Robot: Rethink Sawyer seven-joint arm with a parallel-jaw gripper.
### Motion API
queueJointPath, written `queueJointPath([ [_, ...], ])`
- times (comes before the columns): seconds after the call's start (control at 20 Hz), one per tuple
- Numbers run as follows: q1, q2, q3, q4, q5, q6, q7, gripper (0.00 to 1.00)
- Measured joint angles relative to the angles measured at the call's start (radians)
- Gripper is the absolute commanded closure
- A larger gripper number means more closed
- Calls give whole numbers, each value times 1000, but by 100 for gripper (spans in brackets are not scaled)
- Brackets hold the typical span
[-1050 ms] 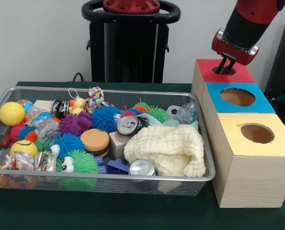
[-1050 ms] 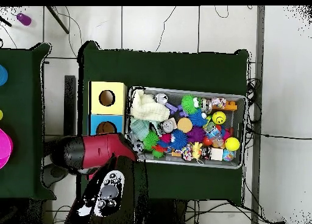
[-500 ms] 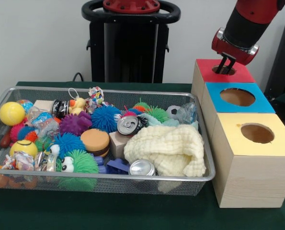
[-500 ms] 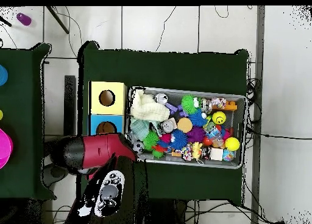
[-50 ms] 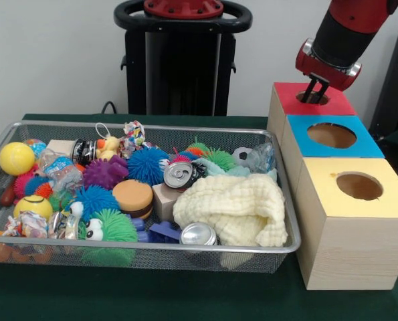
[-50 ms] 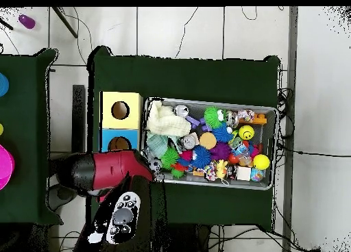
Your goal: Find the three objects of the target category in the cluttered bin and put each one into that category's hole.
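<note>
Nearest me, front view: my gripper hangs over the red box, tips down at its hole; fingers look narrow, nothing seen betw. them, though I can't tell for sure. Next out, blue box, then yellow box, both holes bare. At 9 o'clock from the boxes, wire bin w/ clutter: silver can approx. centre, cream cloth at its 4 o'clock, second can at 6 by the rim, third can at 10. Spiky balls, yellow ball far at 9.
</note>
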Motion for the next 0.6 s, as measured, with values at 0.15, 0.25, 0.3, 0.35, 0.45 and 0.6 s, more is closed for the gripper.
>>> queueJointPath([
  [0.15, -3, -1, -3, 1, -15, 24, 0, 0],
  [0.25, -8, -4, -5, 0, -23, 35, 0, 0],
  [0.3, -13, -8, -4, -1, -25, 42, 0, 0],
  [0.35, -14, -10, -4, 0, -26, 45, 0, 0],
  [0.45, -14, -11, -3, 0, -26, 46, 0, 0],
  [0.6, -14, -11, -3, 0, -26, 46, 0, 0],
])
